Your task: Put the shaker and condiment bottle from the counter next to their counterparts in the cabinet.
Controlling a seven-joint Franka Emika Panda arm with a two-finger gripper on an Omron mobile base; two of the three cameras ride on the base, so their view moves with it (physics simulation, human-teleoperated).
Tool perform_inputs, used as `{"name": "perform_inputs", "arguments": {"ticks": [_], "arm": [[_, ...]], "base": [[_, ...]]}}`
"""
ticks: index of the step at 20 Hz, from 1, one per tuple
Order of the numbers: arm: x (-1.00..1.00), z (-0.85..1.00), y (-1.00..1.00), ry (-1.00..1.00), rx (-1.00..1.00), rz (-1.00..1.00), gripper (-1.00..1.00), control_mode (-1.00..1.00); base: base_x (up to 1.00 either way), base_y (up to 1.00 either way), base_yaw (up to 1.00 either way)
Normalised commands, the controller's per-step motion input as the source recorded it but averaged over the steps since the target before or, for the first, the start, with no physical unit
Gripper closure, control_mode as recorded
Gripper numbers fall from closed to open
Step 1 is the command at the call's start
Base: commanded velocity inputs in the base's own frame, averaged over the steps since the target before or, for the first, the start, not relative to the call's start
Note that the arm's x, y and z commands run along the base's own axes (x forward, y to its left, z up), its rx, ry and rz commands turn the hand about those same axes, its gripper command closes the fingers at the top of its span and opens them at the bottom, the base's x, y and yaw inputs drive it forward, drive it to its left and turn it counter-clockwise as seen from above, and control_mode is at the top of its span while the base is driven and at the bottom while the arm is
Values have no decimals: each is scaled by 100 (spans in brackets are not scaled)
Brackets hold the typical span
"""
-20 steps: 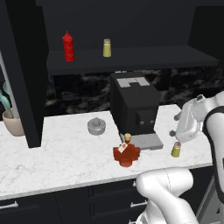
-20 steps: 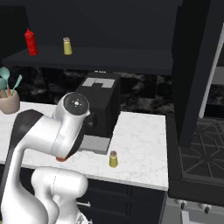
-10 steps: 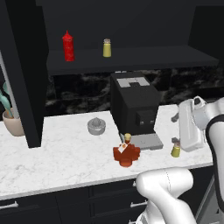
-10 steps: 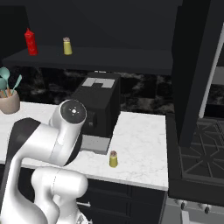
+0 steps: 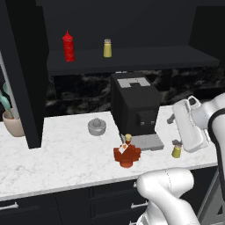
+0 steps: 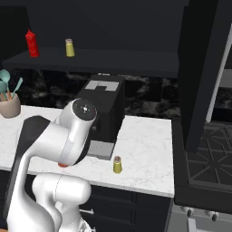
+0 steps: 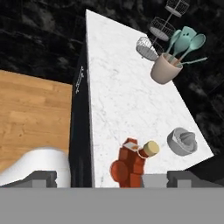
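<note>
The squat orange-red faceted condiment bottle with a yellowish cap and small white tag stands on the white marble surface with faint grey veins, just in front of the black box-shaped coffee machine and beside its grey drip tray. The small yellow-olive cylindrical shaker with a pale tan cap stands to the right of that tray, near the surface's front edge; the right base view shows it upright and apart from the machine.

The white arm's hand hangs over the right end of the surface, just beside the shaker in the left base view. In the hand view the tool looks along the surface with its two dark tips spread wide and nothing between them; the bottle sits just beyond the gap.

Up in the black wall cabinet, on the dark shelf, a slim bright red squeeze bottle with a pointed nozzle and a small yellow shaker with a pale cap stand apart from each other.

A grey ridged citrus juicer sits left of the machine, and a beige pot of teal utensils stands at the far left end.
</note>
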Motion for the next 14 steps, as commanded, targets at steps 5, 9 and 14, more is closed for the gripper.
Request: {"name": "perform_inputs", "arguments": {"ticks": [5, 9, 14], "arm": [[0, -10, 10, 9, 0, 0, -100, -100], [0, -16, 16, 22, 0, 0, -100, -100], [0, -12, 12, 14, 0, 0, -100, -100]], "base": [[0, 0, 0], [0, 0, 0], [0, 0, 0]]}}
